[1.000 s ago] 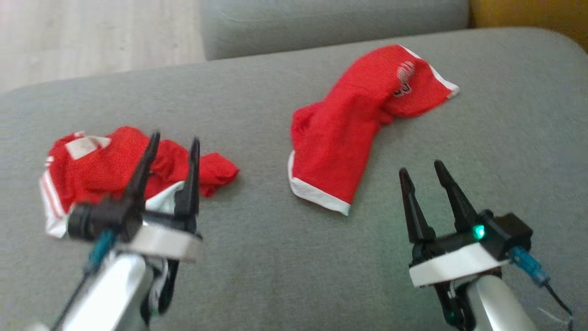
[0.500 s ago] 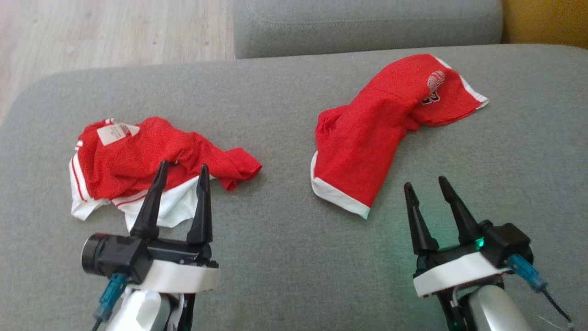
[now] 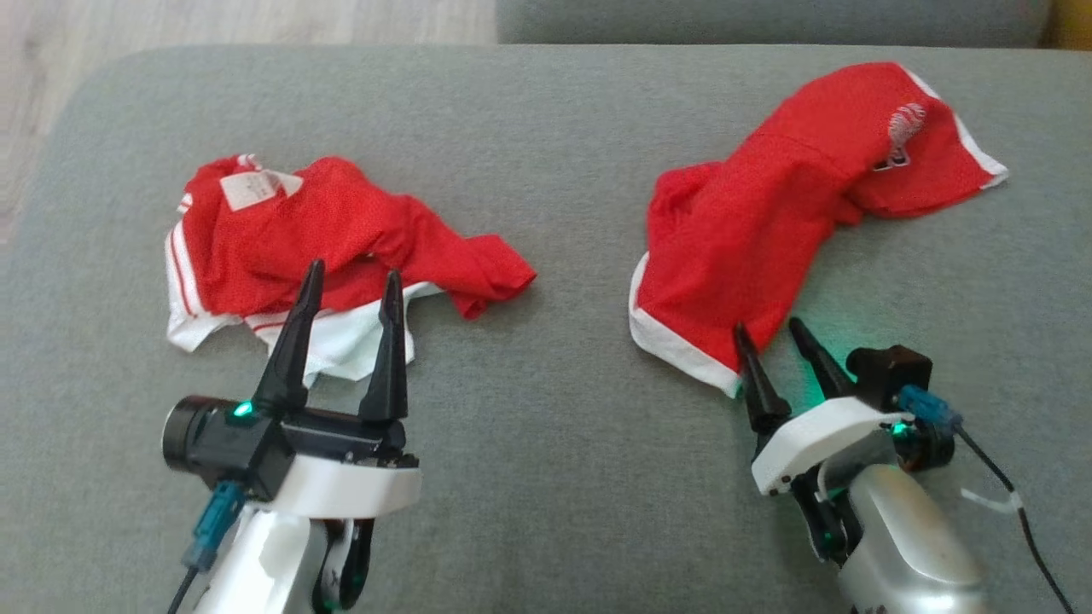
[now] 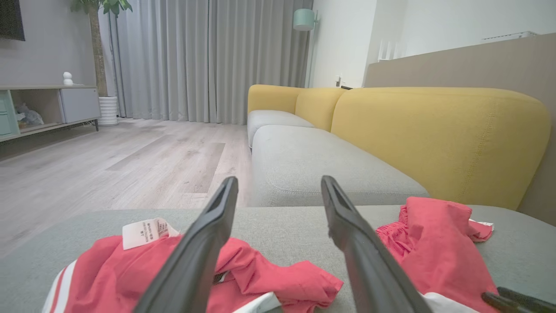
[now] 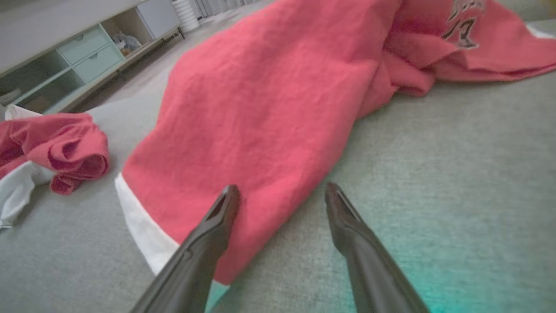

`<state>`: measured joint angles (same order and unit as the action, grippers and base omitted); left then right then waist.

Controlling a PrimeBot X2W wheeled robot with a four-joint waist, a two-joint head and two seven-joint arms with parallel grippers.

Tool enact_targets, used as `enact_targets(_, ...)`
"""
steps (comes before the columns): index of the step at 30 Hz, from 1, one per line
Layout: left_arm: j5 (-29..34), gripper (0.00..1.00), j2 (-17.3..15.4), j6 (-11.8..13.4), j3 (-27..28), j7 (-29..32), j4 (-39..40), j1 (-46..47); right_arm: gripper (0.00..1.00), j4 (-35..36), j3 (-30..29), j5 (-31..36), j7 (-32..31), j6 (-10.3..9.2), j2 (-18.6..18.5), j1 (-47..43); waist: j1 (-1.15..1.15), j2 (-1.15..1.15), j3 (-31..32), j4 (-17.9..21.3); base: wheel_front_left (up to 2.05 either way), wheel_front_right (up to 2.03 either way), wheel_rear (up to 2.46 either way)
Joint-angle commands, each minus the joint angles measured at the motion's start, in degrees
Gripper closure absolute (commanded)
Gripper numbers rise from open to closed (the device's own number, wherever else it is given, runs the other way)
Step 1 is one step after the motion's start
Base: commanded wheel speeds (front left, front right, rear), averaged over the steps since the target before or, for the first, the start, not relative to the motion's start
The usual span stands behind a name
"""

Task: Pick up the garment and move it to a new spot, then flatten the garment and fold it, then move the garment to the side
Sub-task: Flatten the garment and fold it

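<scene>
Two crumpled garments lie on the grey seat. The right one, a red garment (image 3: 751,230) (image 5: 269,95) with a white hem and a printed number, stretches from mid-seat toward the back right. My right gripper (image 3: 767,326) (image 5: 281,188) is open at its near hem, left fingertip over the red cloth and right fingertip over bare cushion. The left red-and-white garment (image 3: 341,230) (image 4: 260,269) has a white label showing. My left gripper (image 3: 354,269) (image 4: 279,179) is open over its near edge and holds nothing.
The grey seat cushion (image 3: 546,477) drops off at its left edge to a wooden floor (image 3: 34,102). A yellow backrest (image 4: 434,134) runs along the right in the left wrist view. A low cabinet (image 5: 74,61) stands across the room.
The head camera has shifted, so both garments sit further right in the picture. My right gripper has moved forward and tipped down to the right garment's hem. Both grippers stay open.
</scene>
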<state>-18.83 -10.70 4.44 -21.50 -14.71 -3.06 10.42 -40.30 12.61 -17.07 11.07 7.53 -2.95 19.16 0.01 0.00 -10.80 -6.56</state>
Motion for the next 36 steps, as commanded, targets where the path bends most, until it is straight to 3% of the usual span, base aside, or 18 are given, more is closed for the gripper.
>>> enact_targets(1, 0.6, 0.0, -0.1, -0.4, 2.7, -0.3, 1.5, 2.7, 0.0, -0.2, 1.3, 0.0, 0.0, -0.04, 0.1, 1.8, -0.01, 0.0, -0.4, -0.8, 0.0, 0.0, 0.0)
enact_targets(4, 1.2, 0.0, 0.6, -1.1, 3.5, -0.3, 1.1, 2.5, 0.0, -4.2, 2.1, -1.1, -0.4, -0.04, 0.1, 3.4, -0.01, 0.0, -0.4, -1.3, 0.0, 0.0, 0.0)
enact_targets(5, 1.4, 0.0, 0.8, -1.3, 3.7, -0.3, 1.0, 2.3, 0.3, -5.1, 2.6, -1.6, -0.3, -0.04, 0.1, 3.9, -0.01, 0.0, -0.4, -1.3, 0.0, 0.0, 0.0)
enact_targets(6, 1.5, 0.0, 1.0, -1.5, 4.0, -0.3, 0.7, 2.1, 1.0, -5.9, 3.1, -1.8, 0.0, -0.04, 0.1, 4.3, -0.01, 0.0, -0.2, -1.3, 0.0, 0.0, 0.0)
enact_targets(13, 2.4, 0.0, 1.7, -2.4, 5.6, -0.3, 0.0, 0.8, 1.0, -8.8, 2.7, 0.2, 2.3, -0.04, 0.1, 5.5, -0.01, 0.0, 2.1, 1.0, 0.0, 0.0, 0.0)
enact_targets(19, 3.1, 0.0, 3.0, -3.2, 6.5, -0.3, -0.3, -1.1, 1.0, -7.7, -6.8, 10.9, 3.2, -0.04, -0.1, 3.9, -0.01, 0.0, 6.6, 4.1, 0.0, 0.0, 0.0)
enact_targets(27, 3.7, 0.0, 4.5, -3.8, 7.4, -0.3, 0.4, -3.5, 1.0, 6.9, -23.4, 26.8, -4.5, -0.04, -1.7, 0.2, -0.01, 0.0, 7.9, 6.5, 0.0, 0.0, 0.0)
enact_targets(32, 4.1, 0.0, 5.4, -4.6, 7.6, -0.3, 0.5, -3.4, 1.0, 17.3, -31.2, 33.0, -10.7, -0.04, -0.8, -2.2, -0.01, 0.0, 6.6, 6.4, 0.0, 0.0, 0.0)
enact_targets(33, 4.3, 0.0, 5.5, -4.9, 7.6, -0.3, 0.5, -3.3, 0.67, 19.0, -31.8, 34.4, -11.0, -0.04, -0.6, -2.4, -0.01, 0.0, 6.3, 6.3, 0.0, 0.0, 0.0)
enact_targets(34, 4.4, 0.0, 5.6, -5.1, 7.7, -0.3, 0.4, -3.2, 0.16, 20.3, -32.3, 35.5, -11.1, -0.04, -0.5, -2.4, -0.01, 0.0, 6.0, 6.2, 0.0, 0.0, 0.0)
enact_targets(35, 4.4, 0.0, 5.7, -5.3, 7.9, -0.3, 0.3, -3.1, 0.0, 21.3, -32.6, 36.3, -11.1, -0.04, -0.3, -2.3, -0.01, 0.0, 5.9, 6.2, 0.0, 0.0, 0.0)
enact_targets(36, 4.5, 0.0, 5.8, -5.4, 8.0, -0.3, 0.1, -3.0, 0.0, 21.8, -32.4, 36.6, -11.2, -0.04, -0.2, -2.2, -0.01, 0.0, 5.8, 6.2, 0.0, 0.0, 0.0)
